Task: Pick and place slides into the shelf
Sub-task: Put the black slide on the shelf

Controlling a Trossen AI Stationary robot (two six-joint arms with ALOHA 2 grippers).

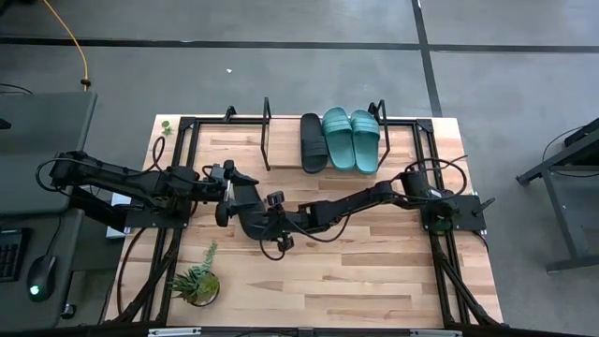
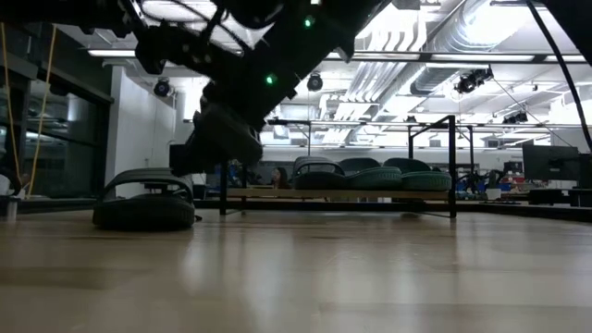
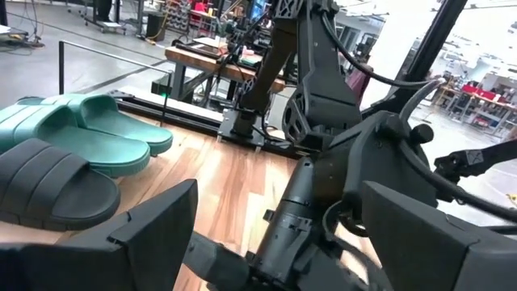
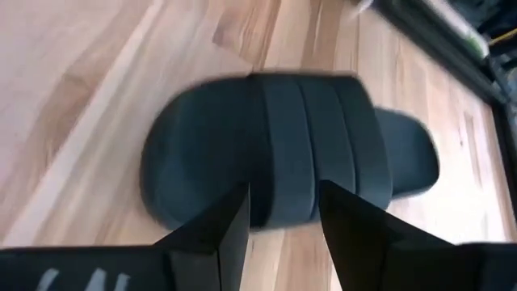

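One black slide (image 4: 283,153) lies sole-down on the tabletop, its ribbed strap up; it also shows at the left of the low view as the black slide (image 2: 145,199). My right gripper (image 4: 283,214) hangs open just above it, one finger over each side of the strap's middle. I see no touch. In the high view the arms hide part of this slide. On the shelf (image 1: 281,140) rest another black slide (image 1: 314,142) and two teal slides (image 1: 351,140), side by side. My left gripper (image 3: 275,234) (image 1: 245,178) is open and holds nothing, close beside the right arm's wrist.
The shelf's black wire brackets (image 1: 267,131) stand at the table's far edge, with bare board to the left of the black slide. A small potted plant (image 1: 197,281) sits near the left front corner. Black frame rails (image 1: 178,187) run along both table sides.
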